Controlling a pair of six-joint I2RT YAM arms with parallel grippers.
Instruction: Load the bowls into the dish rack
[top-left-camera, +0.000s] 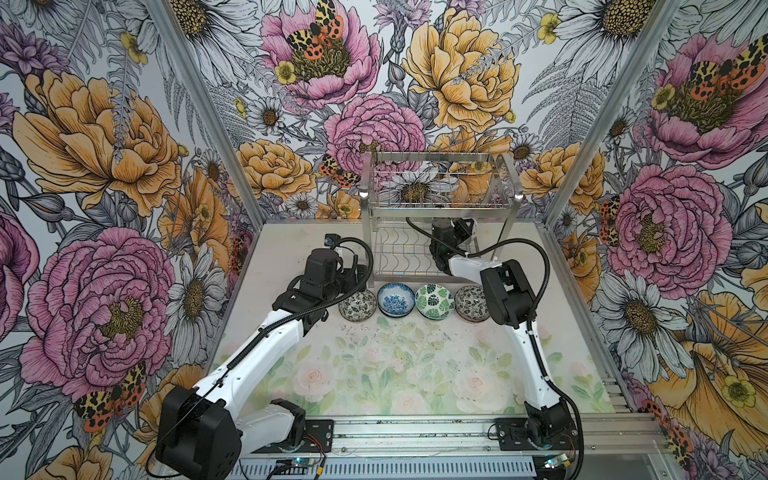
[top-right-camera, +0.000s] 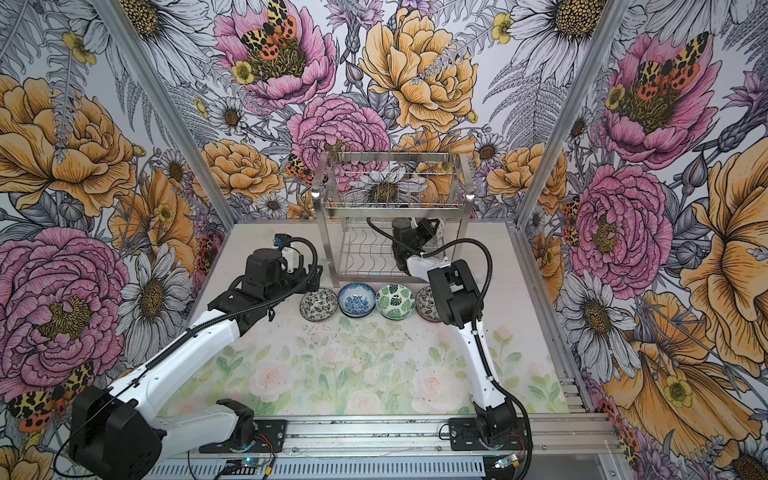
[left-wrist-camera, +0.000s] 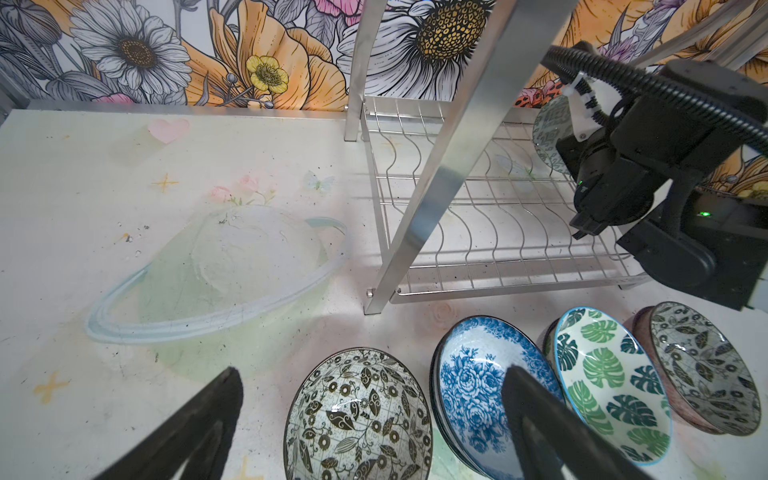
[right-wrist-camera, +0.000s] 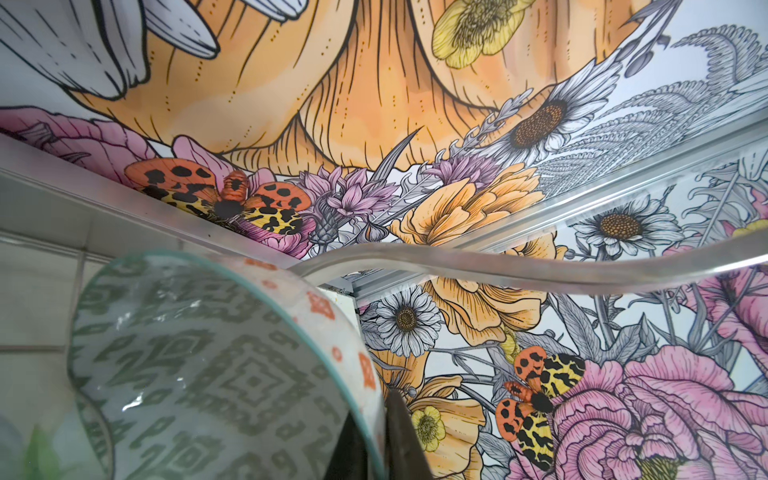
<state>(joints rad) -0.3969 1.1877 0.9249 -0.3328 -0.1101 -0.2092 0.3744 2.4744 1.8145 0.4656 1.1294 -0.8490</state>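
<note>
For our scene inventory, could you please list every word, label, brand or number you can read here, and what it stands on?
No text can be read in any view.
The row of bowls and the green-patterned bowl carry only patterns.
The dish rack is unmarked steel.
Anything finer is too small to tell.

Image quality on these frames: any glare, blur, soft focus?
In both top views: even light, sharp, two hot glints on the dish rack. Left wrist view: bowls crisp, the left gripper shows blurred dark fingers. Right wrist view: grey-green bowl and rack wire soft, glare flecks on the bowl, wallpaper sharp.
</note>
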